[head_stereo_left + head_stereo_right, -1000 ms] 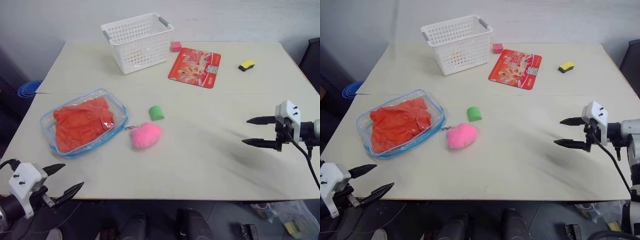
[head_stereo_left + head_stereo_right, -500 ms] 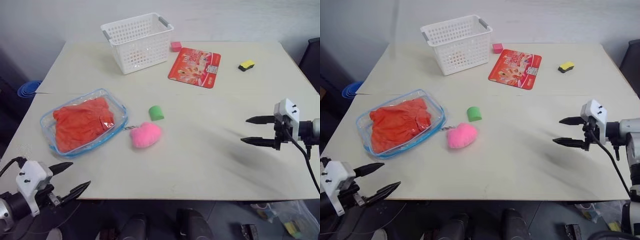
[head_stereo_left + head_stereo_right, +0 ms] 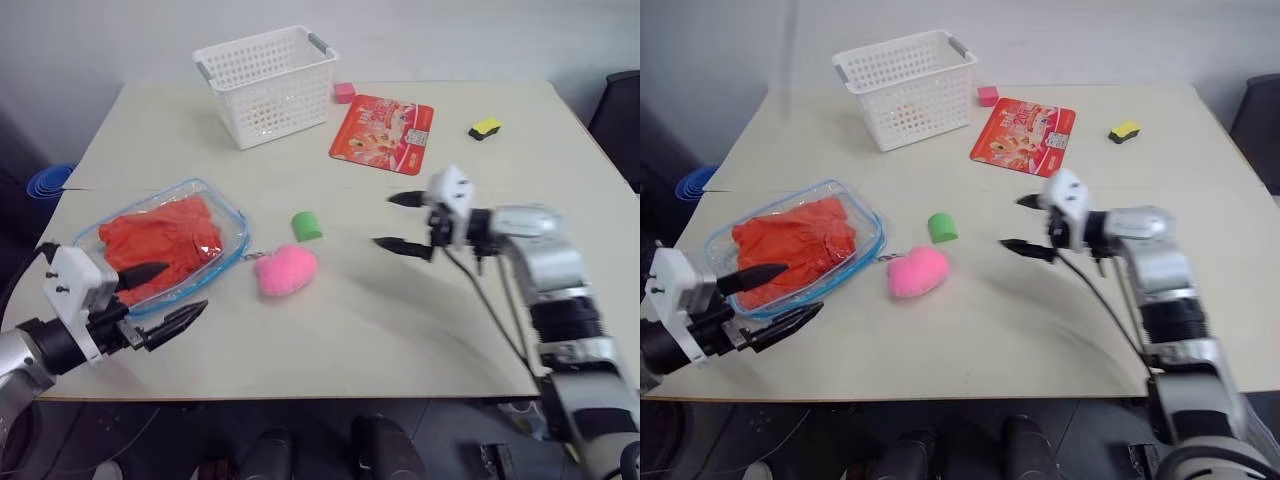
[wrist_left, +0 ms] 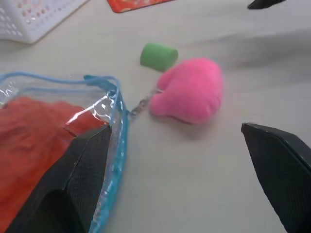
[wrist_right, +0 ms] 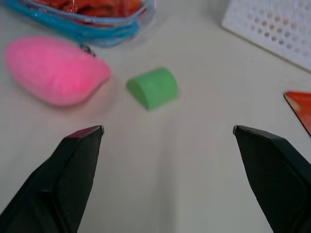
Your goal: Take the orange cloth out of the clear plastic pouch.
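- The orange cloth (image 3: 160, 242) lies inside the clear pouch (image 3: 225, 205), flat on the worktop (image 3: 330, 320) near our left side, not yet taken out.
- Our left fingers (image 3: 165, 296) are spread wide at the pouch's near edge, probably to pin it.
- Our right fingers (image 3: 402, 222), also spread and empty, hover to the right of the pink heart (image 3: 285, 270) and green block (image 3: 306, 225), heading towards them.

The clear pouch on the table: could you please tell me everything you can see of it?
The pouch is a flat, see-through plastic bag with rounded corners, light blue edging and a zipper. It lies flat near the table's left edge, with the wrinkled orange cloth inside it. A short chain at its corner leads toward the pink plush heart. The left hand is open beside its near edge.
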